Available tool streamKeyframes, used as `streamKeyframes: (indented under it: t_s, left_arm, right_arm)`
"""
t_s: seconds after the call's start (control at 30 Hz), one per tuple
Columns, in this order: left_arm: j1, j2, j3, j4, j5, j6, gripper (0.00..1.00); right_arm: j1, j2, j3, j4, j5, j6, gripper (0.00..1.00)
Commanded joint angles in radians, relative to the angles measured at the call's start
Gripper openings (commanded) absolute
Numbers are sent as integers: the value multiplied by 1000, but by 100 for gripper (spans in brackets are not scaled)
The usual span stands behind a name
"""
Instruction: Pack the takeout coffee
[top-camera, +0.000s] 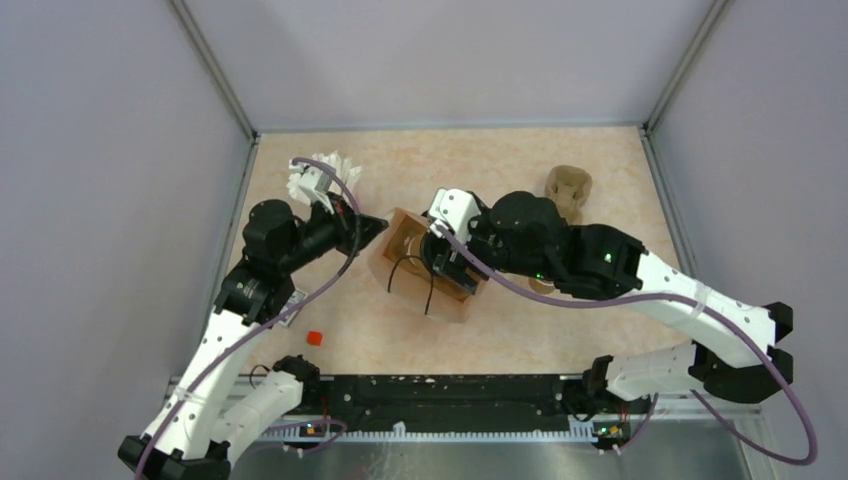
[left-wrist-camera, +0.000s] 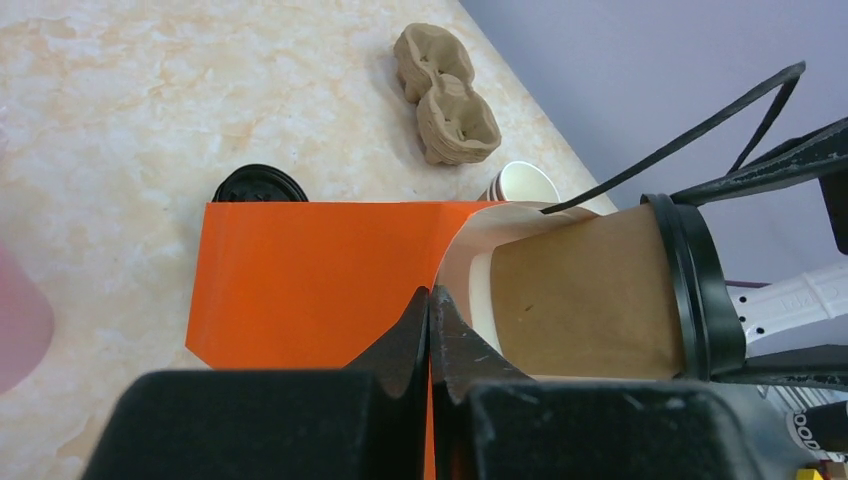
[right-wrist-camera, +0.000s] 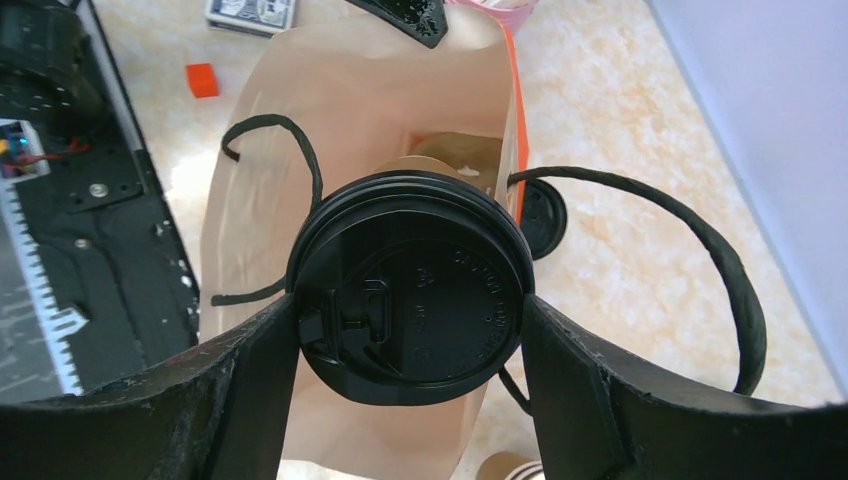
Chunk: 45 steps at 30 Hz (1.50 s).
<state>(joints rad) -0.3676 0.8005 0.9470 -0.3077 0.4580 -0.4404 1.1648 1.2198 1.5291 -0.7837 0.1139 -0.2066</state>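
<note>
mottled beige table beneath kraft takeout coffee.

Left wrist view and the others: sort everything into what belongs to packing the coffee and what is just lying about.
In the job: takeout coffee, held in the right claw; orange bag, its edge pinched by the left claw.
Lying about: loose black lid; pulp cup carriers; lidless cups; red block; card box.
</note>
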Motion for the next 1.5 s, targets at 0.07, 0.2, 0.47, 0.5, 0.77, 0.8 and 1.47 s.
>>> streamKeyframes:
  t_s: [0.07,0.2,0.47,0.5,0.77,0.8,1.47]
  left_arm:
    - [-2,24,63,12,-51,-22,0]
    - [-2,10,26,71,-28,-37,0]
    - [-2,24,27,28,-56,67,0]
    - [-2,25,28,25,-55,72,0]
    - [-2,12,-5,33,-45,92,0]
    - [-2,8,-12,38,-40,98,0]
    - [-2,-18,-31,50,15,130,24]
  right_arm:
    - [91,23,12,33,233,-94,52]
    - [93,-4,4,83,266,-74,52]
    - [93,-77,-29,44,330,-1,52]
    - [92,-90,-38,49,339,7,52]
    - [92,-115,-66,59,363,27,53]
    - [92,-118,-72,62,364,32,53]
    - [82,-85,-89,109,308,22,53]
